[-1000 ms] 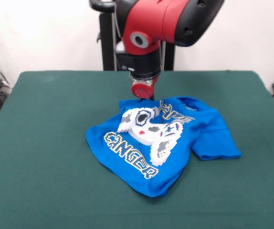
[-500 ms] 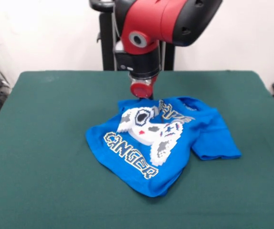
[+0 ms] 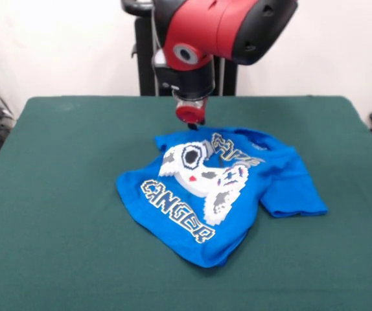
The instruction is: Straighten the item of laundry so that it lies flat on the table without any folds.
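Green felt of the table (image 3: 56,259) across the whole lower frame, bare along the bottom edge and down both sides. Just above the bottom centre, the rounded nearest edge of the item of laundry (image 3: 283,181), bright blue, crumpled rather than flat. Lies a little right of the frame's centre, well clear of every table edge. Across its lower left, yellow-outlined lettering running diagonally, part of it swallowed by a fold. At mid-shirt, the white pixel controller print, buckled over a raised ridge of cloth. To the right, a sleeve spread out flat toward the right edge. Further up, more lettering creased near the collar, and the shirt's upper left corner lifted slightly off the felt.

Right at that lifted corner, the gripper (image 3: 190,124), a small dark tip below a red round collar, coming down from the top centre. Seems to be pinching the blue edge, though too little of the tip visible to say whether closed, or truly holding any cloth. Above it, black wrist and bulky red and black arm (image 3: 225,26) filling the top middle. Behind, a pale wall (image 3: 63,45).
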{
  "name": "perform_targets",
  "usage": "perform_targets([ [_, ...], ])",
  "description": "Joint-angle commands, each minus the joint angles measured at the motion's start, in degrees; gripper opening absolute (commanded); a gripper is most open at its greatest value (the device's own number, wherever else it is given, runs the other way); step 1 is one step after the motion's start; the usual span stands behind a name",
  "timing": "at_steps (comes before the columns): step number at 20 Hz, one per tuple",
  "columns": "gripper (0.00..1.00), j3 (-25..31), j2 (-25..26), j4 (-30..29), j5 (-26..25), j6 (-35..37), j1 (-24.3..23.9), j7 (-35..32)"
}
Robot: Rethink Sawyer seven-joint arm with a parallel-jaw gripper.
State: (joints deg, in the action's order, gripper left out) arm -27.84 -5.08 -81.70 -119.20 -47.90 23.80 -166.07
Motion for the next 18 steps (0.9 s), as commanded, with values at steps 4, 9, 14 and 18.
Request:
perform_targets([
  [4, 1.0, 10.7, 6.7, -4.6, -4.4, -9.7, 3.7, -3.1],
  [9, 1.0, 11.1, 8.3, -4.9, -3.5, -8.4, 4.4, -2.5],
  [14, 1.0, 11.7, 9.4, -5.5, -2.3, -6.9, 5.3, -2.1],
  [18, 1.0, 11.6, 9.7, -5.9, -2.2, -6.9, 6.1, -3.1],
])
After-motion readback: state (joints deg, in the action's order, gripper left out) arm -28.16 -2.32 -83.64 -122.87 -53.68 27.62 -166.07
